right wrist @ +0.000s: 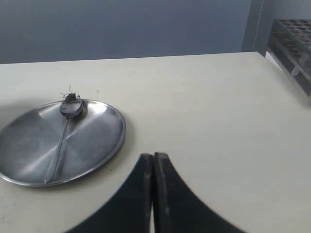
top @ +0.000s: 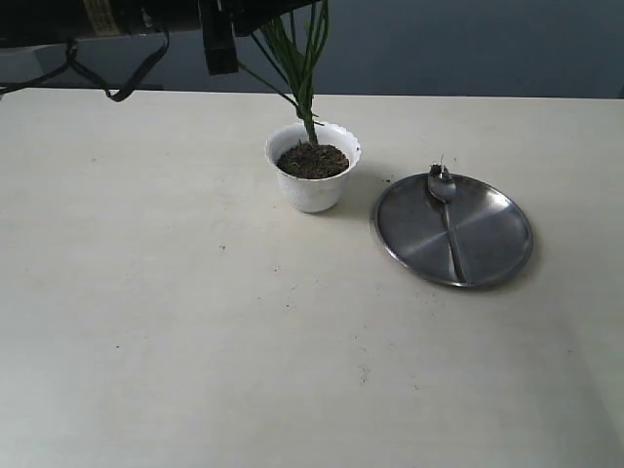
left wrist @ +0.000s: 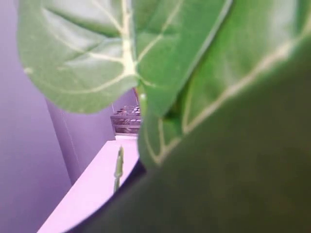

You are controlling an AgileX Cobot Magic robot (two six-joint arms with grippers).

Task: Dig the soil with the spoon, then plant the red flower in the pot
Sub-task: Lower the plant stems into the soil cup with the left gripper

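Note:
The white pot (top: 314,190) stands mid-table, filled with dark soil (top: 312,161). The red flower's green stems (top: 304,68) rise from the soil and leave the top of the exterior view, so the bloom is out of sight. Its big green leaves (left wrist: 146,58) fill the left wrist view and hide the jaws. My left gripper (top: 219,49) hangs above and left of the pot, close to the stems. The spoon (top: 447,219) lies on the steel plate (top: 497,244), with crumbs of soil at its bowl (right wrist: 71,107). My right gripper (right wrist: 154,156) is shut and empty, above bare table beside the plate (right wrist: 102,141).
A test-tube rack (right wrist: 291,43) stands at the table's far corner, and also shows as the rack (left wrist: 127,119) between the leaves. A black cable (top: 117,83) loops at the back left. Specks of soil dot the table in front of the pot.

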